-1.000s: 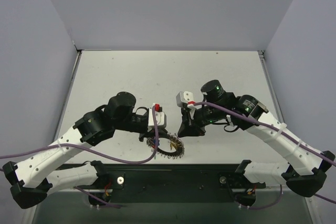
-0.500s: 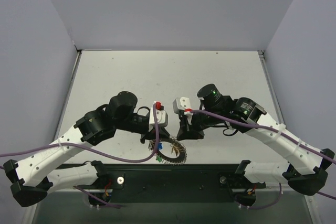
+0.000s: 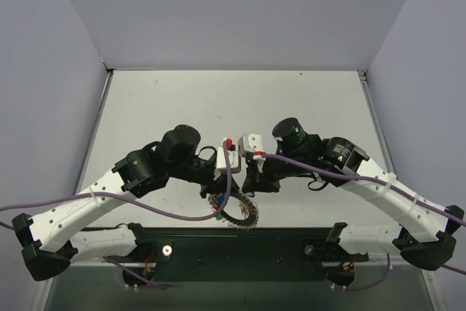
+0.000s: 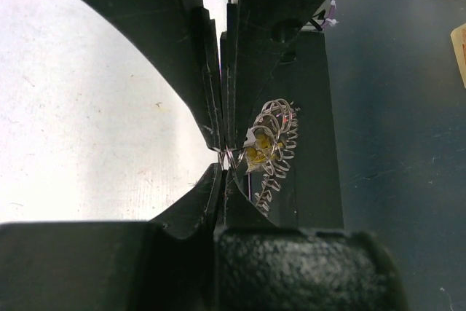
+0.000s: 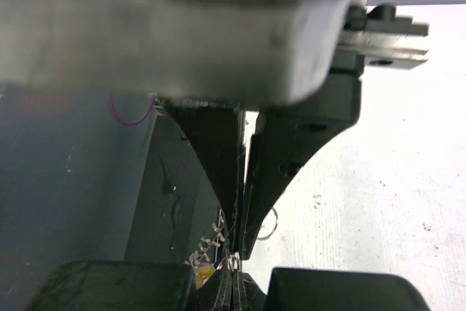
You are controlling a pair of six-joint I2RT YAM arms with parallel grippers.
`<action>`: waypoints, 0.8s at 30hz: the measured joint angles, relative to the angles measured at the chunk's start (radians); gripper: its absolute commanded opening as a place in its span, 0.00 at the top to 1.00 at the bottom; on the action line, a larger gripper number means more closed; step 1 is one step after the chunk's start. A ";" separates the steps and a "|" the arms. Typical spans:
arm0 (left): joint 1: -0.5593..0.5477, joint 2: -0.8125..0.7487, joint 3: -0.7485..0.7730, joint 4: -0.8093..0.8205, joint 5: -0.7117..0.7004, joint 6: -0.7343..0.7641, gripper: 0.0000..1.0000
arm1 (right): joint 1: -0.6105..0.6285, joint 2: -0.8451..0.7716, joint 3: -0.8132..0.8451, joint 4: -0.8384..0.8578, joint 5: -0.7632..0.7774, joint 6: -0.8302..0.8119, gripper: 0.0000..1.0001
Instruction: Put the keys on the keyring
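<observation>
The keyring (image 3: 250, 213), a ribbed silvery ring, hangs over the table's near edge just below both grippers. The keys (image 3: 216, 204) cluster at its left side with small coloured heads; a yellow key head (image 4: 256, 153) sits against the keyring (image 4: 280, 143). My left gripper (image 3: 222, 193) (image 4: 222, 170) is shut on thin wire loops joined to the keyring. My right gripper (image 3: 246, 189) (image 5: 233, 273) is shut tip to tip against the left, pinching the same loops. A small thin ring (image 5: 268, 225) shows beside the left fingers (image 5: 218, 158).
The dark base bar (image 3: 240, 244) of both arms runs along the near edge, right under the hanging ring. Purple cables (image 3: 175, 216) loop off each arm. Grey walls close the table (image 3: 218, 103) on three sides.
The left arm has swung right with the keyring and keys hanging from it, and the right gripper has edged left. Their fingertips, apart before, now meet.
</observation>
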 measured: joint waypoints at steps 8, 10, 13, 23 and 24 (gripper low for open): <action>-0.006 0.005 0.000 0.000 -0.023 -0.013 1.00 | 0.011 0.000 0.000 0.047 0.029 0.035 1.00; -0.007 0.005 0.000 0.001 -0.030 -0.016 1.00 | 0.011 0.000 -0.001 0.051 0.037 0.042 1.00; -0.009 0.001 0.000 0.001 -0.040 -0.017 1.00 | 0.011 0.000 -0.003 0.056 0.047 0.048 1.00; -0.010 -0.035 0.000 -0.004 -0.071 -0.024 1.00 | 0.011 -0.008 -0.010 0.069 0.071 0.049 1.00; -0.010 -0.037 0.000 -0.004 -0.074 -0.024 1.00 | 0.011 -0.008 -0.010 0.069 0.072 0.049 1.00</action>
